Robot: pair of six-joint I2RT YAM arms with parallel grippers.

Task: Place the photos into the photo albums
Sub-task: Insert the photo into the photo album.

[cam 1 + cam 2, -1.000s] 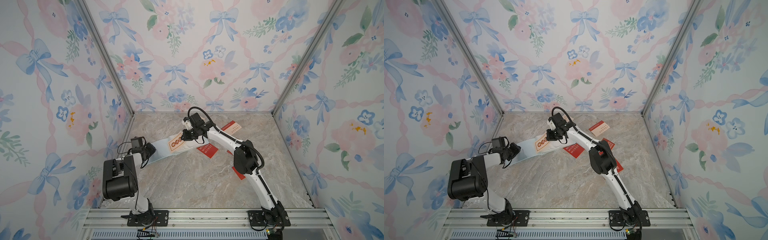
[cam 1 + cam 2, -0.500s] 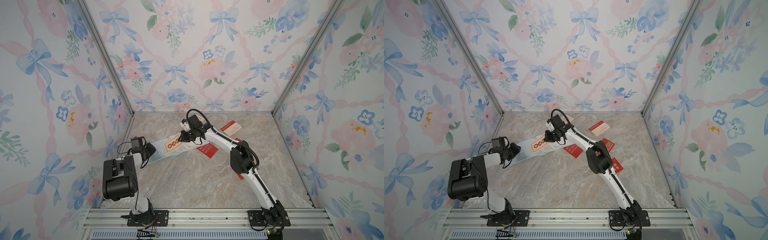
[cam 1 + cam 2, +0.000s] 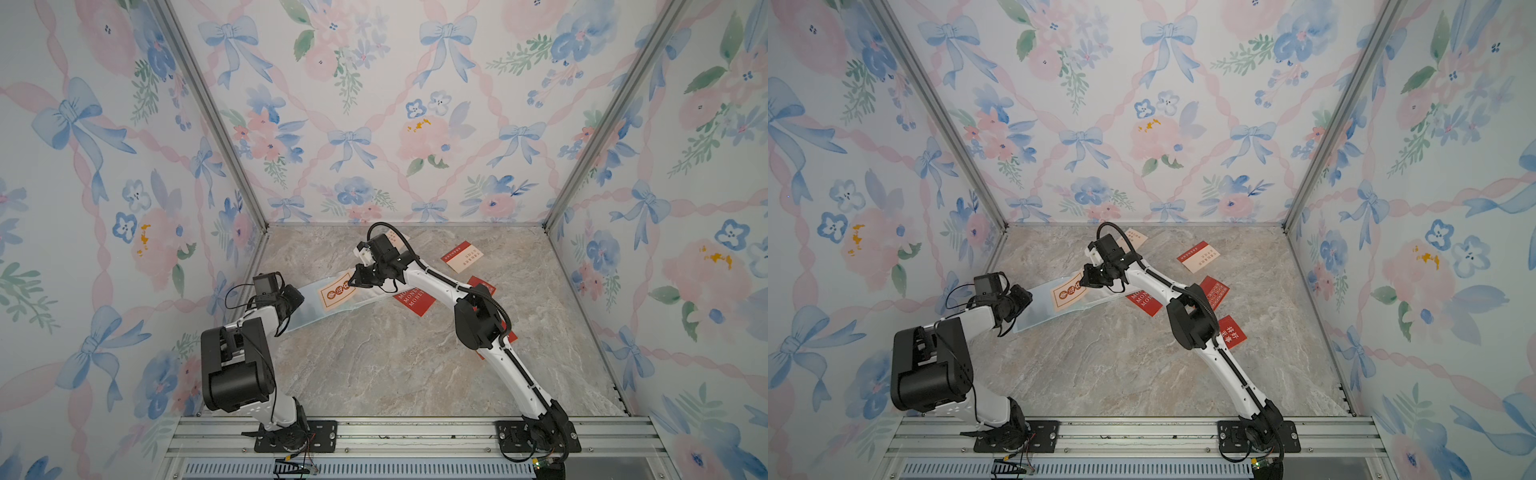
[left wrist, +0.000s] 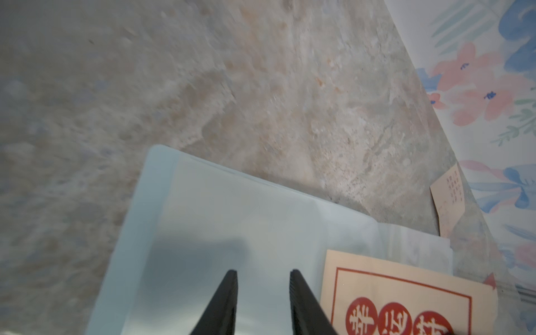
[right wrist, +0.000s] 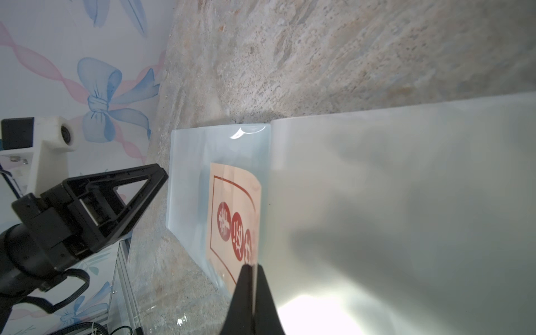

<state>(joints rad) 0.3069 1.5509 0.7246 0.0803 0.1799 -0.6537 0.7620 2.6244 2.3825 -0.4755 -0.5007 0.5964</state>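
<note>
My right hand (image 5: 251, 268) is clamped on an edge of the thin cream paper card with red print (image 3: 337, 296), which lies over the open pale blue plastic album (image 3: 305, 313) on the marble desk (image 3: 374, 365). My left hand (image 4: 263, 274) is over the album, fingers apart. The card bows: it looks light and floppy, so I'd grip it at the short edge.

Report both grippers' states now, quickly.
Left gripper: open, jaws apart, holding nothing.
Right gripper: closed on the cream card.

High overhead stereo; close wrist views
</note>
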